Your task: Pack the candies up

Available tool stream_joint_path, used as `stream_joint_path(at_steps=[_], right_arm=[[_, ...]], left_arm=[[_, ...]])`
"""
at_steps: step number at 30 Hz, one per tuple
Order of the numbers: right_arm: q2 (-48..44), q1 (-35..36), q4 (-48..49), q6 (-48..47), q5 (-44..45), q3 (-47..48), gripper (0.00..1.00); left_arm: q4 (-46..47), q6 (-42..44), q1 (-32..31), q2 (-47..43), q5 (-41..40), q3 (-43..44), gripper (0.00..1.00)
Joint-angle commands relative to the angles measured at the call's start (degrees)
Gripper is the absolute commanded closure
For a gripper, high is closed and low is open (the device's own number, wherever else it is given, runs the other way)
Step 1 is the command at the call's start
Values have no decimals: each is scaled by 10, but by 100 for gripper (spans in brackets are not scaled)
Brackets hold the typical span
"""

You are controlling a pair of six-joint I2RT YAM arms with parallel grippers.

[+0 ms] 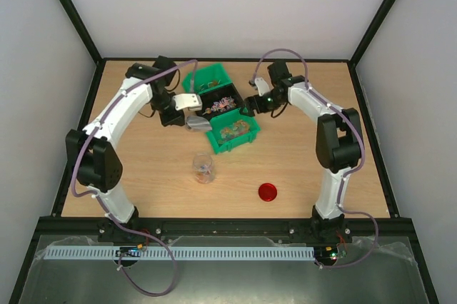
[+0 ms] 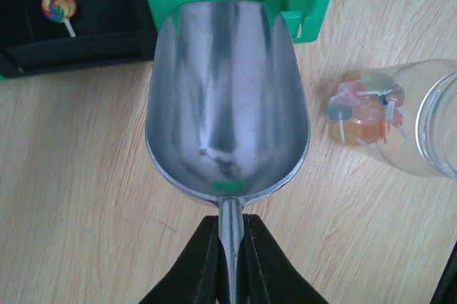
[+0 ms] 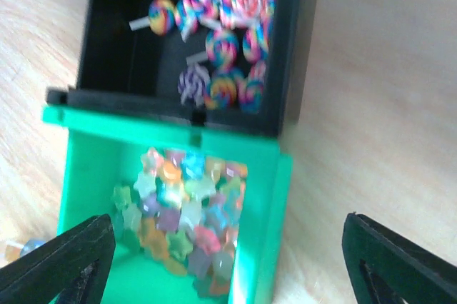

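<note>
In the top view three small bins cluster toward 12 o'clock on the wooden bench [image 1: 143, 175]: a far green bin [image 1: 207, 76] at the back, a black bin [image 1: 207, 97] in the middle and a near green bin [image 1: 235, 145] closest to the arms. The star-shaped candies [image 3: 182, 218], pink, orange, yellow, green and pale, lie heaped in the near green bin. Swirl lollipops [image 3: 218, 40] fill part of the black bin, which touches it. The left jaws are pressed shut on the thin handle of a metal scoop [image 2: 228, 104], with a black finger [image 2: 200, 261] on each side. The scoop's bowl is empty, and in the left wrist view its mouth points to 12 o'clock, just short of the near green bin's wall. A clear jar [image 1: 203, 168] with no lid on sits apart from the bins at their 6 o'clock, and at 3 o'clock from the scoop in the left wrist view. A few small candies on sticks [image 2: 357, 115] lie inside it. A red round lid [image 1: 267, 192] rests on the bench at 4 o'clock from the jar, well apart from it. The right jaws hang over the bins from their 3 o'clock side, spread wide and holding nothing. In the right wrist view the near green bin lies between the two dark fingers [image 3: 64, 261].
</note>
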Motion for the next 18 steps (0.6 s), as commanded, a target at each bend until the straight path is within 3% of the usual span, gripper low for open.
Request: stream_joint_path(at_steps=[1,12,18], right_arm=[[-24,-10,-73,-15,-47,-37,15],[-11,-10,-45,23,-120,-73,47],[-15,-10,-33,42,-153,-89,55]], left_arm=[[-5,-28,-23,-3,-30,4,98],[16,-103,-101,50,-108,44,98],[8,-119,-138,86,-170,74,98]])
